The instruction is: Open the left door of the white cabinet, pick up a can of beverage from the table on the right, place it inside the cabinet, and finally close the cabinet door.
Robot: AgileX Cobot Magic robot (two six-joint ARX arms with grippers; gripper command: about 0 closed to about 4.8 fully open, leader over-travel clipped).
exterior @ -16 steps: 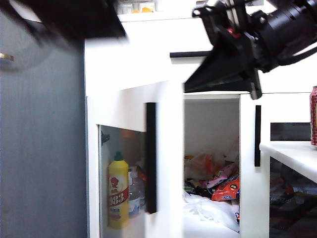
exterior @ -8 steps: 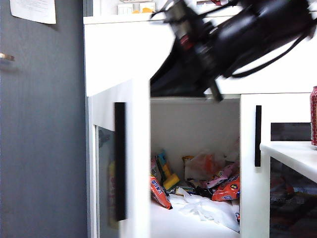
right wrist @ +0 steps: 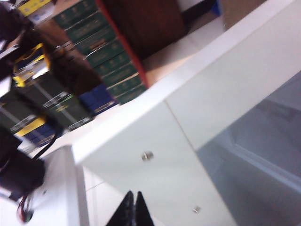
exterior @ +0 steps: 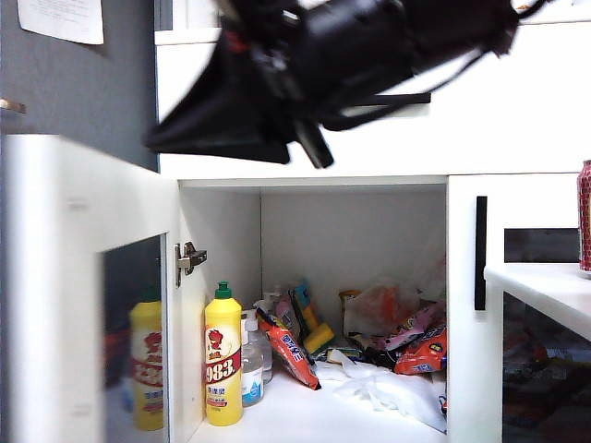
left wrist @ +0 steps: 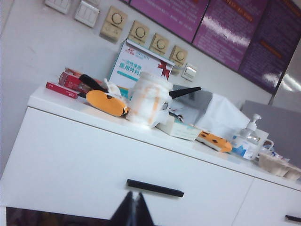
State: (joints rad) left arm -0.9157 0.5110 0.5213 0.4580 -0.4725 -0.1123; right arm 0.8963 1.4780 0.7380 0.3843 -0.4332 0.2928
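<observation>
Left door (exterior: 88,295) of the white cabinet (exterior: 517,111) stands swung wide open. Interior holds a yellow bottle (exterior: 223,360) and snack packets (exterior: 420,351). The can of beverage (exterior: 584,217) stands upright on the surface (exterior: 545,286) at right (only partly in frame). Left claw (left wrist: 132,212): pressed together, empty, facing the drawer handle (left wrist: 154,188). Right claw (right wrist: 133,209): pressed together, empty; its blurred dark arm (exterior: 369,46) crosses the cabinet's upper front.

You've got a dark grey wall panel (exterior: 83,88) at left w/ a white paper sheet (exterior: 61,18) stuck near its top. Left wrist cam shows a pale wall w/ beige round dials (left wrist: 140,32), white switch plates (left wrist: 87,12) & purple posters (left wrist: 221,26).
</observation>
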